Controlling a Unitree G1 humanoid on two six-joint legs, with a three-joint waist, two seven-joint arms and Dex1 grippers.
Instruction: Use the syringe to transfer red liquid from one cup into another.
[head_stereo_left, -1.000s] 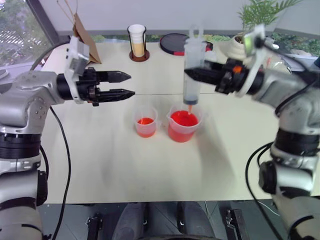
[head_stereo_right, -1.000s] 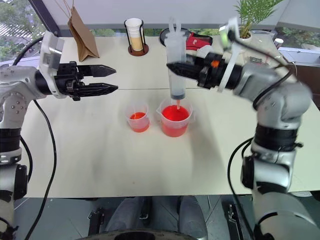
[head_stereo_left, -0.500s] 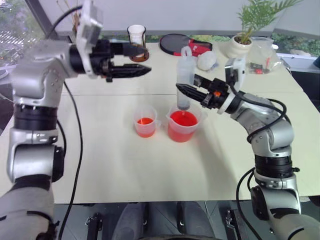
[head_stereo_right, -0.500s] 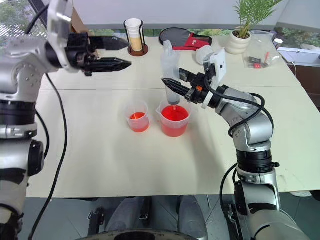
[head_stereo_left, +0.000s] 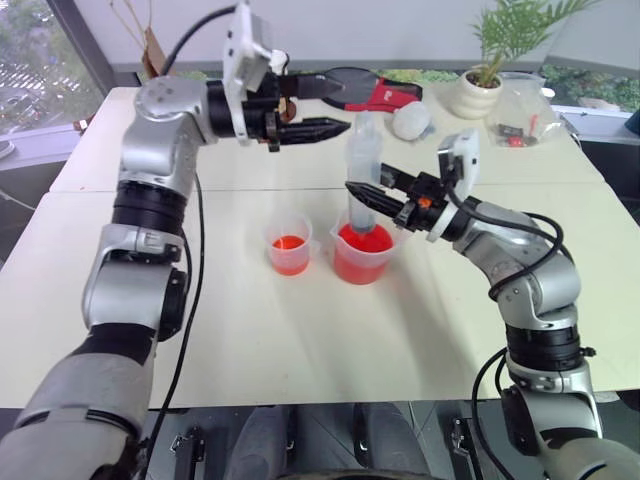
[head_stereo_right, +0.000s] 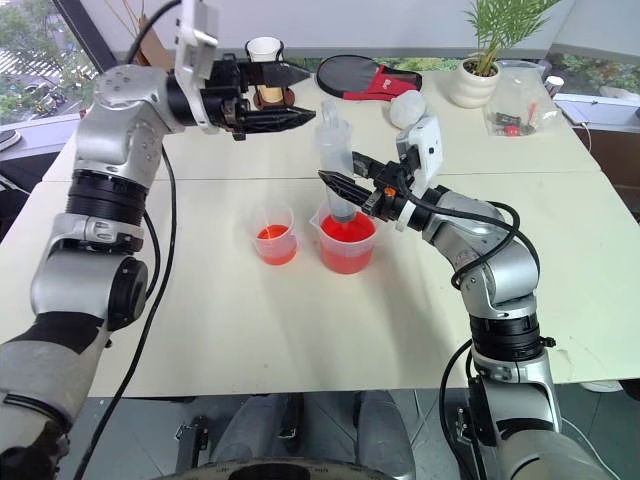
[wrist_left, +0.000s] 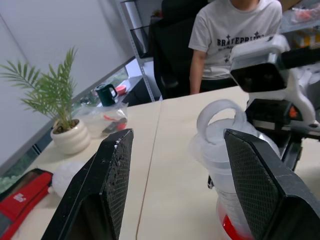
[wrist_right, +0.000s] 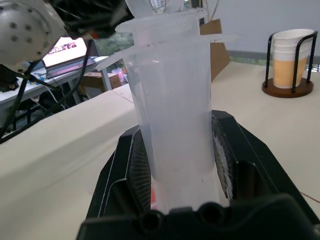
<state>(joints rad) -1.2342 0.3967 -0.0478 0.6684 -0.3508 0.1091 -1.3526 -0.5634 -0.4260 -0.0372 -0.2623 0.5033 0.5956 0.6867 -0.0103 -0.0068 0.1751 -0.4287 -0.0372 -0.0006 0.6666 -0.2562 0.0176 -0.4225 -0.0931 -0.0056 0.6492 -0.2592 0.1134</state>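
Note:
My right gripper (head_stereo_left: 377, 197) is shut on the barrel of the syringe (head_stereo_left: 362, 165), which stands upright with its tip down inside the wide beaker (head_stereo_left: 360, 262) of red liquid (head_stereo_right: 347, 232). The smaller cup (head_stereo_left: 290, 252) stands just left of the beaker and holds a little red liquid. My left gripper (head_stereo_left: 338, 105) is open and points right, level with the plunger's ring and just left of it. In the left wrist view the plunger ring (wrist_left: 220, 125) shows ahead between the two fingers (wrist_left: 107, 190). In the right wrist view both pads (wrist_right: 137, 170) press the barrel (wrist_right: 175, 100).
At the back of the table stand a paper cup in a black holder (head_stereo_right: 265, 52), a black round plate with a red item (head_stereo_right: 352, 75), a white lump (head_stereo_right: 408, 108), a potted plant (head_stereo_right: 482, 70) and a plastic bag (head_stereo_right: 520, 110). A person (wrist_left: 235, 35) sits beyond the table.
My left gripper has swung right and up, close to the plunger's top. My right gripper has lowered the syringe, so its tip now sits in the beaker.

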